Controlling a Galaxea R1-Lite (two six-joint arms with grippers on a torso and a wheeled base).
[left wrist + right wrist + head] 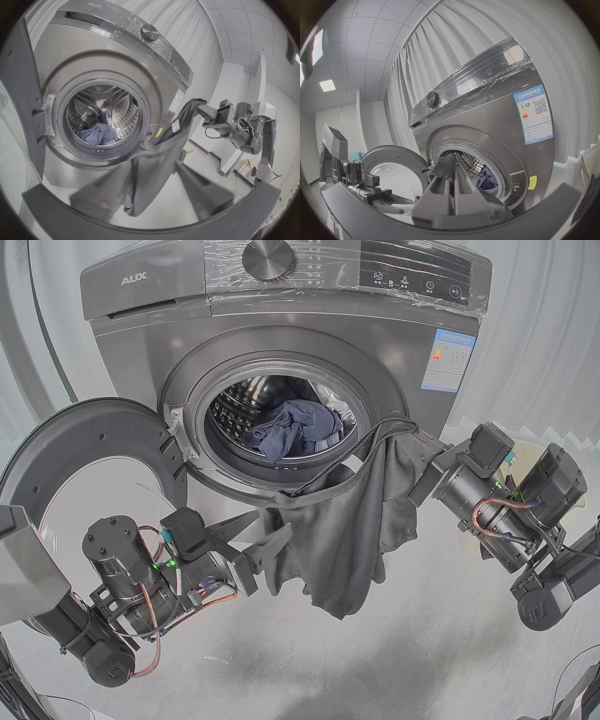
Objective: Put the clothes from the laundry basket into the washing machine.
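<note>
The grey washing machine (pixel 281 334) stands with its round door (pixel 81 440) swung open to the left. A dark blue garment (pixel 297 427) lies inside the drum. A dark grey garment (pixel 350 534) hangs in front of the machine, down toward the floor. My right gripper (pixel 412 434) is shut on its upper corner at the right side of the opening, and in the right wrist view its fingers (pixel 447 193) are pressed together on the fabric. My left gripper (pixel 272 521) is open at the hanging garment's left edge, low in front of the machine.
A pale container (pixel 189 149) sits on the floor to the right of the machine. Curtains hang behind the machine. The open door takes up the space to the left of my left arm. The floor in front is bare.
</note>
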